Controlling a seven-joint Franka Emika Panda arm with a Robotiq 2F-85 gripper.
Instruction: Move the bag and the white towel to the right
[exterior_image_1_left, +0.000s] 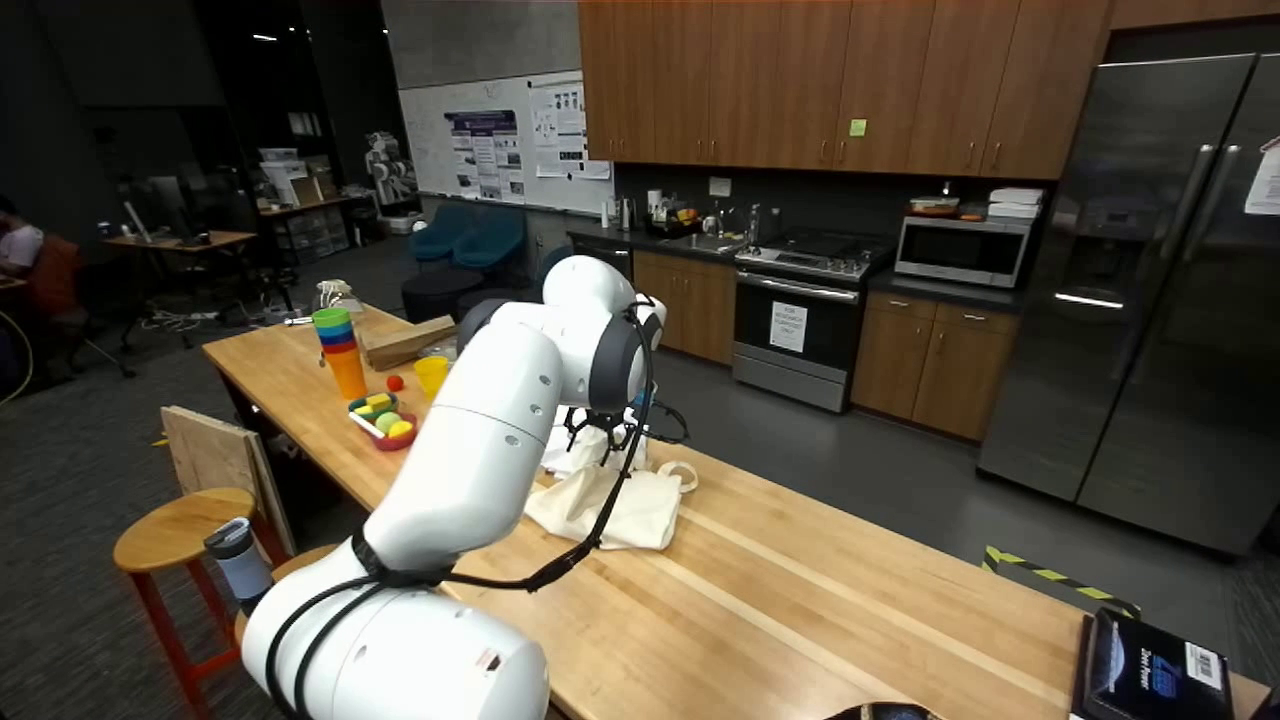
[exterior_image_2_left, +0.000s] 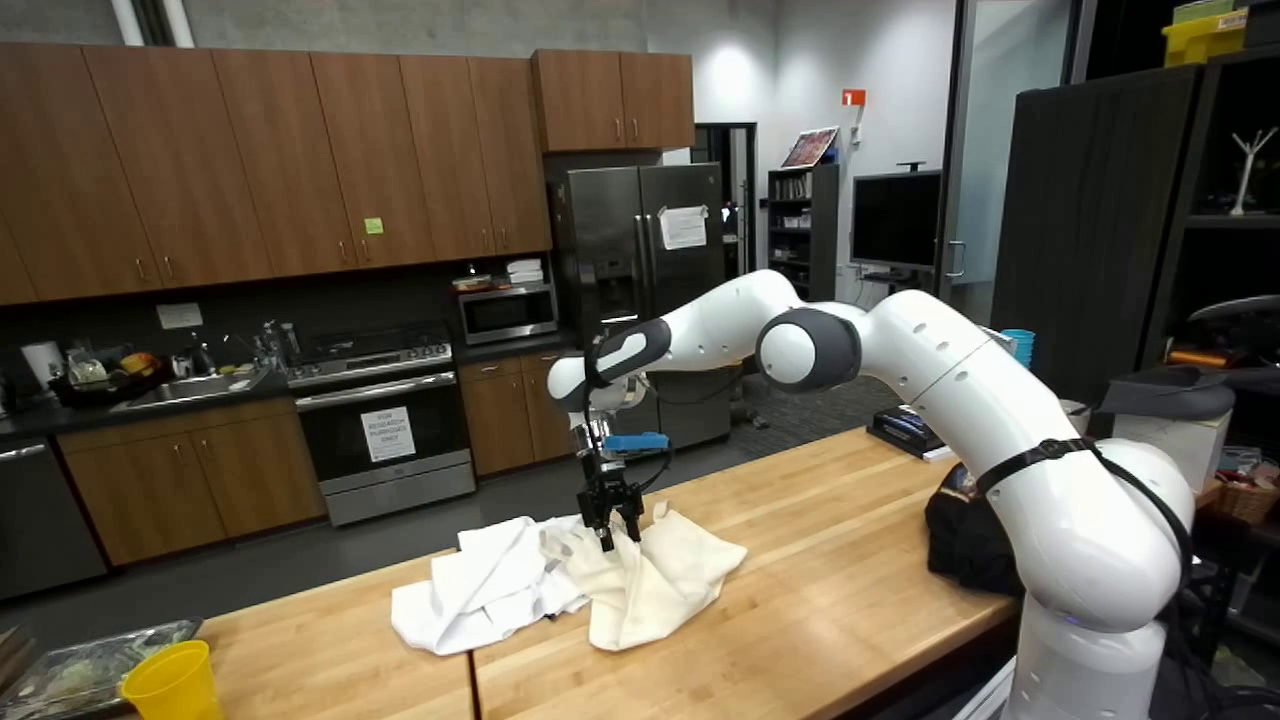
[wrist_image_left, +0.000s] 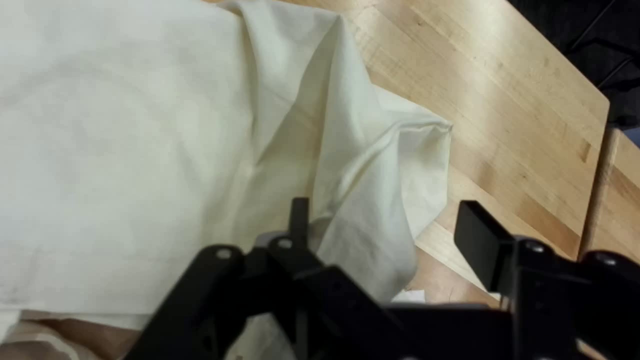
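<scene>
The bag (exterior_image_2_left: 665, 590), a cream-beige cloth heap, lies crumpled on the wooden table; in an exterior view one loop handle (exterior_image_1_left: 682, 474) sticks out at its side. Right beside it, partly against it, is the whiter white towel (exterior_image_2_left: 490, 585), which the arm partly hides in an exterior view (exterior_image_1_left: 565, 455). My gripper (exterior_image_2_left: 620, 532) points down at the bag's edge near the towel. In the wrist view the gripper (wrist_image_left: 385, 225) is open, with a raised fold of the bag (wrist_image_left: 370, 235) between its fingers, closer to the left one; the right finger (wrist_image_left: 480, 240) stands apart from the cloth.
A yellow cup (exterior_image_1_left: 432, 374), bowls of toy food (exterior_image_1_left: 392, 430) and stacked cups (exterior_image_1_left: 342, 355) stand at one table end. A black box (exterior_image_1_left: 1155, 670) lies at the opposite end. A dark bundle (exterior_image_2_left: 970, 535) sits by the robot base. A seam (exterior_image_2_left: 474, 680) divides the tabletop.
</scene>
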